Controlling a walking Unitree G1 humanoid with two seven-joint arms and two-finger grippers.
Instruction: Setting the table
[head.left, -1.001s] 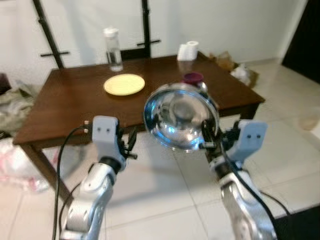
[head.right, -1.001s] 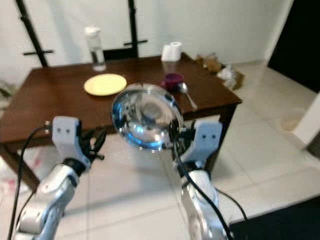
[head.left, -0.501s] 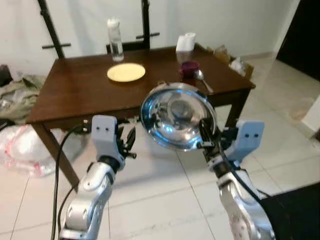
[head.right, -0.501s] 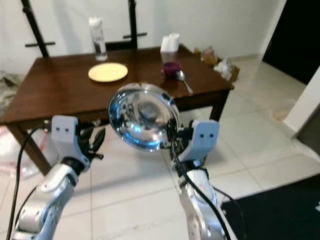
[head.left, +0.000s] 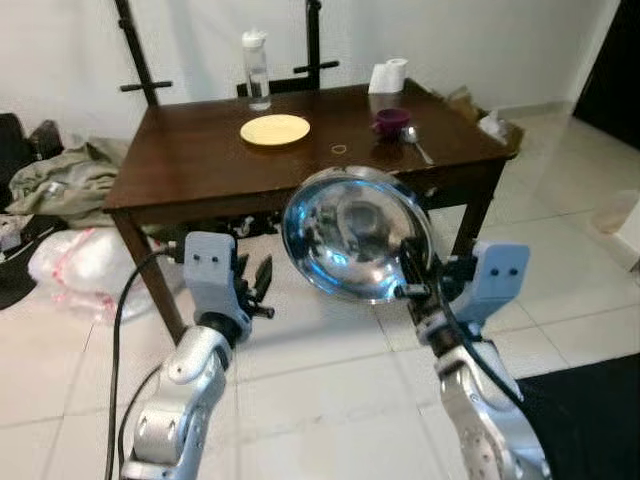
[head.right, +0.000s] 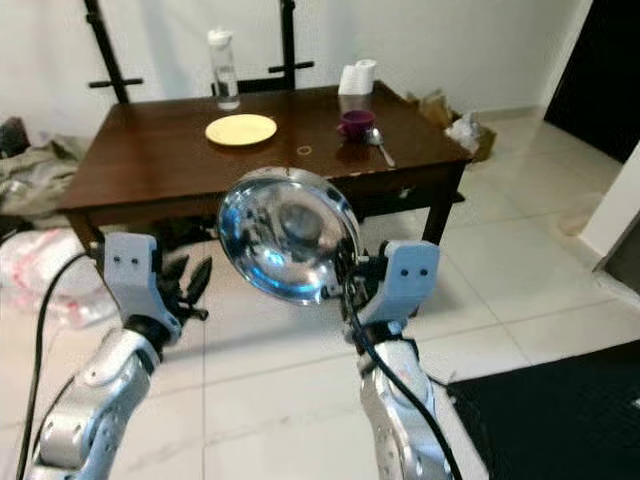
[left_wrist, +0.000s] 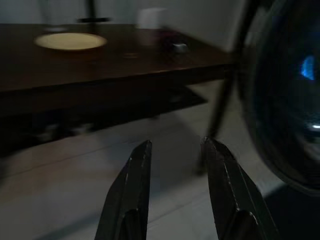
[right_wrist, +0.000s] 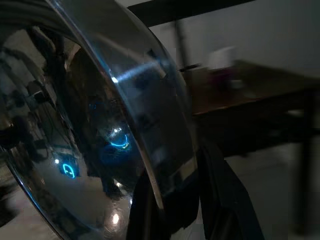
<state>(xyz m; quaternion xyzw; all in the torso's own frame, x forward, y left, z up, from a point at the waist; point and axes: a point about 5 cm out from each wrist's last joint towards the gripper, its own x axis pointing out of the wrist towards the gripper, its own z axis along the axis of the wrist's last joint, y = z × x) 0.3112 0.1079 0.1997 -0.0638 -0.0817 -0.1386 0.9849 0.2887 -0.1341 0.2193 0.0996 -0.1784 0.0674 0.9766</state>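
My right gripper (head.left: 412, 283) is raised in front of me at chest height, its two black fingers (right_wrist: 220, 200) pinched on the rim of the shiny round steel bowl (head.left: 355, 233). My left gripper (head.left: 262, 285) hovers level beside it, fingers (left_wrist: 131, 192) slightly parted, holding nothing. Both silver forearms angle upward.

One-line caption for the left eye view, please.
Right hand holds a steel bowl by its rim, short of the wooden table; left hand empty.

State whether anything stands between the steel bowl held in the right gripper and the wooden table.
Nothing visible does: only bare floor lies between the bowl, held in the right gripper, and the table.
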